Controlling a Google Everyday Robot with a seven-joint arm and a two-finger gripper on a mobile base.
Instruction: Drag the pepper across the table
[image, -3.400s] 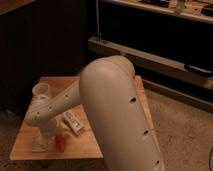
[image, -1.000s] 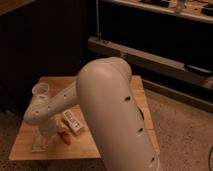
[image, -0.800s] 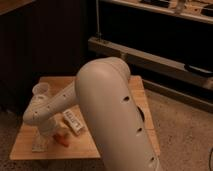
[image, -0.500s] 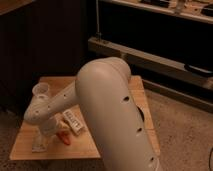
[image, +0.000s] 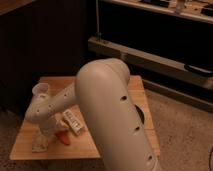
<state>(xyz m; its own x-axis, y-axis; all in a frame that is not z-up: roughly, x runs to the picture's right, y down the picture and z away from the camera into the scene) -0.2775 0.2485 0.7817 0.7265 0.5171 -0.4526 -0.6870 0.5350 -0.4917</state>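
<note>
The pepper (image: 62, 137) is small and orange-red. It lies on the light wooden table (image: 107, 145) near the front left, just in front of a white labelled packet (image: 73, 121). My gripper (image: 42, 143) is down at the table top at the end of the white arm, just left of the pepper. Whether it touches the pepper cannot be told. The arm's big elbow (image: 107, 105) hides the middle of the table.
A pale cup (image: 41, 91) stands at the table's back left corner. A dark shelf unit with a metal rail (image: 150, 57) runs behind the table. Speckled floor (image: 185, 125) lies to the right.
The pepper has shifted a little to the right since the earliest frame. The arm and gripper have barely moved over the last second.
</note>
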